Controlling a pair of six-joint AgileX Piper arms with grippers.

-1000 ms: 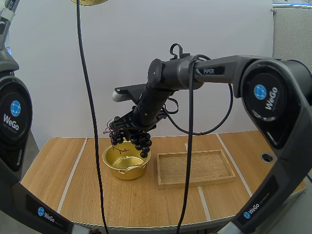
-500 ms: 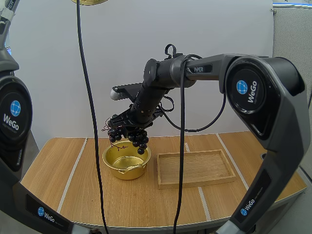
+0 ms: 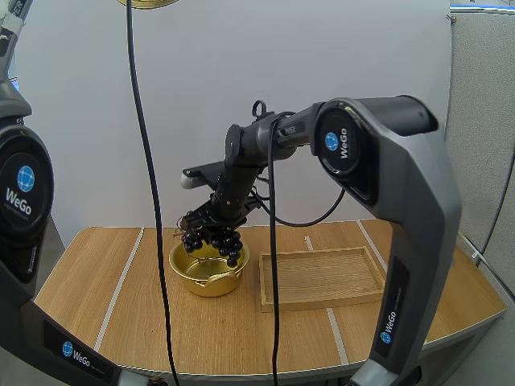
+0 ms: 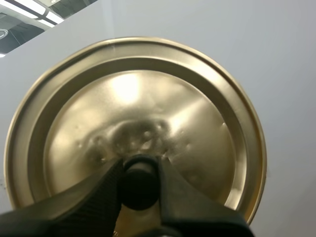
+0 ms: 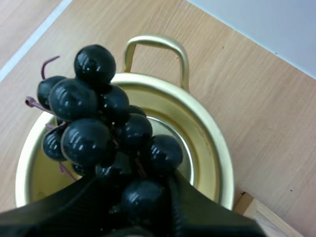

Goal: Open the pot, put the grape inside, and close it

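Note:
The gold pot (image 3: pixel 208 272) stands open on the table left of centre. My right gripper (image 3: pixel 211 223) is shut on a bunch of dark grapes (image 3: pixel 212 238), which hangs just over the pot's mouth, its lowest berries level with the rim. In the right wrist view the grapes (image 5: pixel 106 143) hang over the pot (image 5: pixel 207 148), pinched between the black fingers (image 5: pixel 74 207). My left gripper (image 4: pixel 139 185) is shut on the black knob of the gold lid (image 4: pixel 148 118), held up high; the lid's edge (image 3: pixel 147 3) peeks in at the high view's upper border.
A shallow wooden tray (image 3: pixel 322 276) lies right of the pot, close to it. Bare wooden tabletop (image 3: pixel 105 281) stretches left of and in front of the pot.
My right arm has carried the grapes down and slightly left, from above the pot's far rim to its mouth. The lid stays held up high.

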